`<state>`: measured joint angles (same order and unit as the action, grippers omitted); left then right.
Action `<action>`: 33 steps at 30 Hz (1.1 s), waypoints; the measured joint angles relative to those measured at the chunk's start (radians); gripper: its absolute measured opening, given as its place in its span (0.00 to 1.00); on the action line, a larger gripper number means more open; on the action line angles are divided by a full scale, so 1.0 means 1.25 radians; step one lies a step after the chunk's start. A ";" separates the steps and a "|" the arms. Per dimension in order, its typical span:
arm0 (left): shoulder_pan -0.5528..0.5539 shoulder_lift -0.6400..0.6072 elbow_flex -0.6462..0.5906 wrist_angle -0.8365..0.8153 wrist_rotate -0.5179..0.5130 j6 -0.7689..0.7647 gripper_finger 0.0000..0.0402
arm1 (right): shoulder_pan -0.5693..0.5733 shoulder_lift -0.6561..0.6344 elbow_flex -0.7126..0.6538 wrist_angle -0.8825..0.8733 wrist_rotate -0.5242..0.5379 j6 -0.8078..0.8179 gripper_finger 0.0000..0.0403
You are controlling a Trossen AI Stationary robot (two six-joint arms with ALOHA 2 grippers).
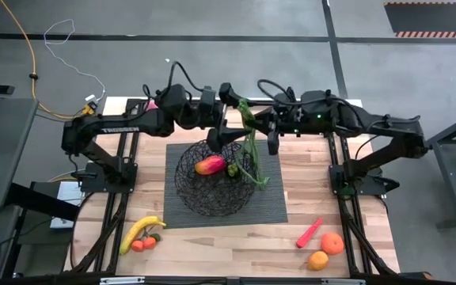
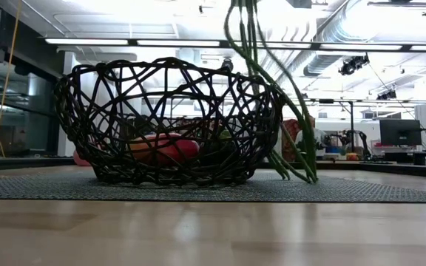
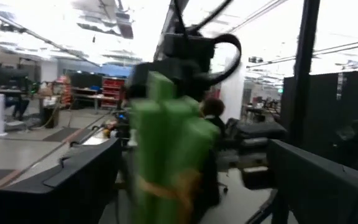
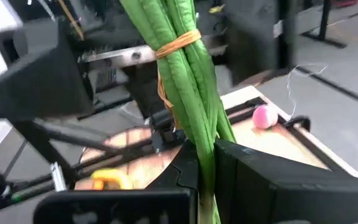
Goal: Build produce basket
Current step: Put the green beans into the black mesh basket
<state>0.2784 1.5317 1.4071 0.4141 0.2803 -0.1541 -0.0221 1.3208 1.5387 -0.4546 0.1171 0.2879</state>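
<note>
While my right gripper [image 1: 253, 125] pinches a banded bundle of long green beans [image 1: 251, 150], their limp stems drape past the rim of the black wire-lattice basket [image 1: 212, 199], which sits on a ribbed grey mat [image 1: 274, 204]. My left gripper [image 1: 229, 93] gapes empty nearby.

Green beans [image 2: 272, 96] running off low view's top edge, gripper holding them unseen there. Beans blurring in left wrist view. Mango [image 2: 161, 148] showing only through basket [image 2: 109, 96] lattice.
</note>
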 joint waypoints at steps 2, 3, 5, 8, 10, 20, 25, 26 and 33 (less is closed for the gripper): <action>0.001 0.001 0.000 0.001 -0.021 0.000 0.93 | 0.000 0.008 0.000 0.004 -0.013 0.001 0.00; 0.001 0.001 0.000 0.002 -0.026 0.000 0.91 | 0.000 0.009 0.000 -0.003 -0.015 0.000 0.00; 0.003 0.001 0.000 0.001 -0.030 -0.002 0.84 | 0.000 0.013 0.000 0.006 -0.017 0.000 0.00; 0.005 0.001 0.000 0.000 -0.029 -0.008 0.71 | 0.000 0.015 0.000 0.004 -0.017 0.000 0.00; 0.008 0.001 0.000 -0.004 -0.020 -0.008 0.61 | 0.000 0.015 0.000 0.008 -0.017 0.000 0.00; 0.030 -0.008 0.000 -0.047 0.036 -0.006 0.11 | 0.000 0.011 0.001 0.016 -0.017 -0.006 0.00; 0.044 -0.015 0.000 -0.045 0.046 -0.008 0.05 | 0.000 0.012 0.001 0.023 -0.017 -0.005 0.01; 0.045 -0.016 0.000 -0.045 0.046 -0.009 0.06 | -0.001 0.013 0.002 0.026 -0.016 0.001 0.01; 0.044 -0.016 0.000 -0.044 0.046 -0.021 0.05 | -0.001 0.013 0.002 0.022 -0.043 0.017 0.15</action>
<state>0.3340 1.5112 1.4067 0.3595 0.3374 -0.1799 -0.0229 1.3373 1.5406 -0.4277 0.0634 0.3096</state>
